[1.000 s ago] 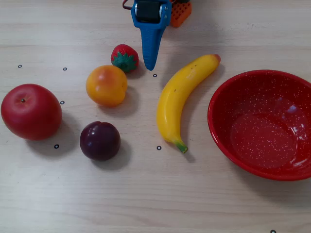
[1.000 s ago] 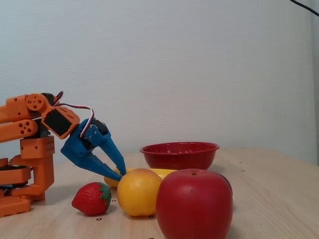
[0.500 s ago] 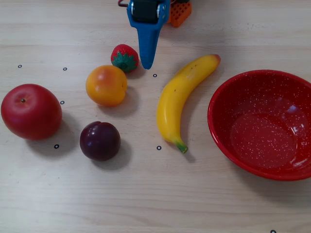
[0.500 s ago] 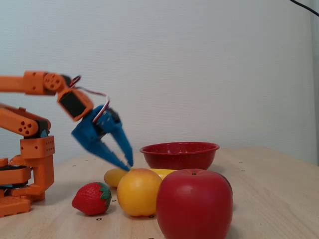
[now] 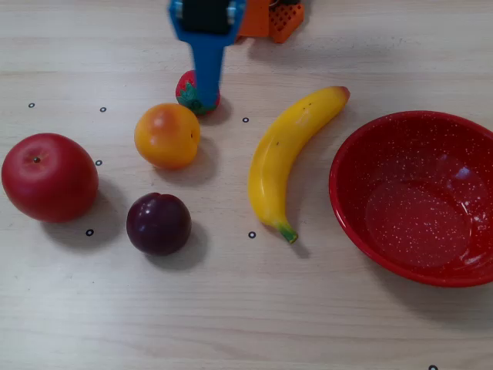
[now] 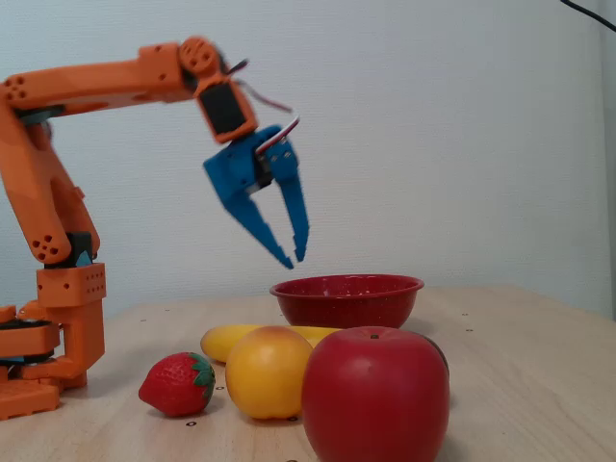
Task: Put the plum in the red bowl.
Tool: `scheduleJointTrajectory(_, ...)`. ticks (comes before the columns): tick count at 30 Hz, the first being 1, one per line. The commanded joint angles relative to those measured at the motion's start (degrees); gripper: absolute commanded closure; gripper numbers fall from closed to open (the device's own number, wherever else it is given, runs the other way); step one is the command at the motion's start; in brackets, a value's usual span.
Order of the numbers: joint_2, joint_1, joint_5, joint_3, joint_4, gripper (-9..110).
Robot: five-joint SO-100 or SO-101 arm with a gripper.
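Pale wood-grain table (image 5: 231, 324) with small black ring marks; plain white wall (image 6: 433, 115) behind. Plum (image 5: 159, 223) rests on the table between apple (image 5: 49, 177) and banana (image 5: 286, 154), well apart from the red bowl (image 5: 362, 146). Gripper (image 6: 294, 256) raised above the fruit, tips narrowly parted, holding nothing.

We see a pale wooden table (image 5: 231, 308) with fine grain lines running left to right, and a few small black ring marks (image 5: 252, 234) dotted across it. Soft, even light leaves faint shadows on the wood. In a fixed view from table level, a plain white wall (image 6: 433, 125) with a slightly bumpy texture rises behind the far edge. A thin dark cable (image 6: 589, 13) crosses the wall's top right corner.
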Motion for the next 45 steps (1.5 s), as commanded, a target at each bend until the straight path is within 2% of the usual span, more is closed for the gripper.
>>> scheduleJointTrajectory(1,-2.7,-2.2,1.7,-11.8,4.1,100)
scheduleJointTrajectory(5,-11.2,-4.3,1.8,-22.0,9.1,86)
scheduleJointTrajectory(10,-21.3,-5.7,5.4,-33.1,17.6,63)
scheduleJointTrajectory(14,-28.9,-6.5,7.3,-39.5,20.9,55)
scheduleJointTrajectory(27,-45.4,-7.9,9.0,-48.8,15.4,53)
scheduleJointTrajectory(45,-53.4,-9.6,14.2,-52.4,9.3,53)
